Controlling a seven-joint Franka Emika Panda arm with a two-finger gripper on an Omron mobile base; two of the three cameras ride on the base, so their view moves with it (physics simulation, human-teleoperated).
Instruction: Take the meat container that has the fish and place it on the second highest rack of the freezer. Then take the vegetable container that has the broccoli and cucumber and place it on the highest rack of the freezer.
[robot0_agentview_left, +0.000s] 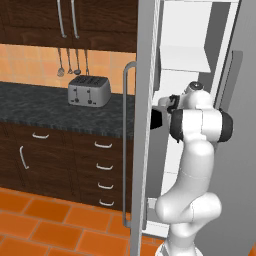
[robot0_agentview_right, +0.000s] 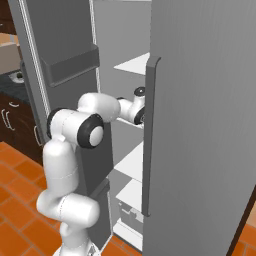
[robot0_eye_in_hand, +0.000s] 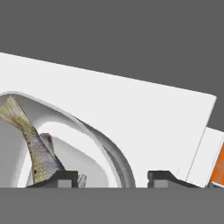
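Note:
The meat container (robot0_eye_in_hand: 83, 131), a light-grey rounded bowl, rests on a white rack (robot0_eye_in_hand: 144, 113) inside the freezer (robot0_agentview_left: 146, 100). The fish (robot0_eye_in_hand: 37, 153) lies in it, tail pointing up. My gripper (robot0_eye_in_hand: 114, 178) is open, its fingertips (robot0_eye_in_hand: 65, 178) standing apart on either side of the bowl's near rim, clear of it. In both base views my arm reaches into the freezer (robot0_agentview_right: 200, 125) at mid height, with the hand behind the door edges. The vegetable container with the broccoli and cucumber is out of view.
The left freezer door (robot0_agentview_left: 142, 165) with its bar handle (robot0_agentview_left: 128, 145) stands open beside my arm. Another door (robot0_agentview_right: 200, 150) stands to the right. A toaster (robot0_agentview_left: 89, 90) sits on the dark counter (robot0_agentview_left: 45, 107). More white shelves (robot0_agentview_right: 131, 160) lie below.

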